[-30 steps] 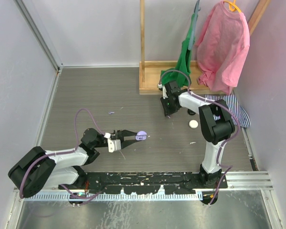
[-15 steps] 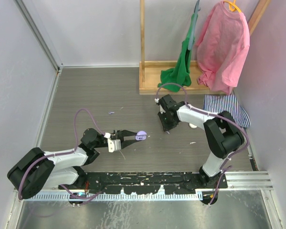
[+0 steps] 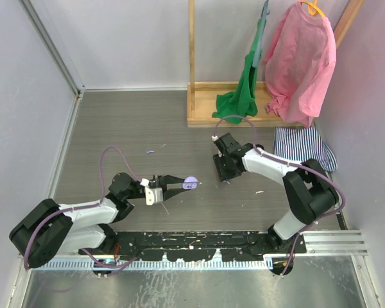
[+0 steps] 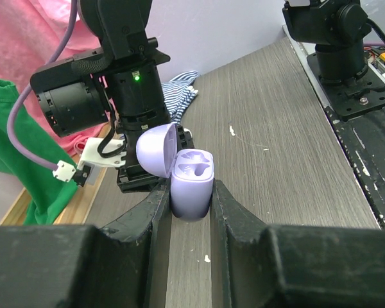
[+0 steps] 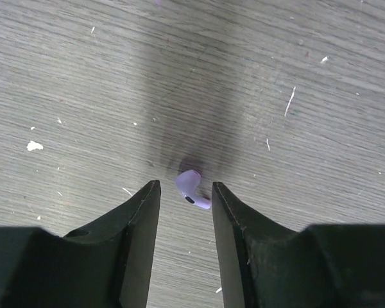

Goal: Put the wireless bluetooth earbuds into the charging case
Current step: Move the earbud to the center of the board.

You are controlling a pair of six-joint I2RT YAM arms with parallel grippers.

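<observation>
Lab test booth: plain walls [image 3: 135, 38], bolted arms [image 3: 83, 215]

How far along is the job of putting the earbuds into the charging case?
Done: the lilac case is flipped open and clamped in the left gripper. In hand: the right gripper hangs over a lilac earbud lying on the table, jaws open on either side of it, not gripping. Left: grab that earbud, carry it over and seat it in the case. Whether one already sits inside is unclear.

Grey wood-grain floor [image 3: 147, 122] (pale walls [image 3: 135, 38])
</observation>
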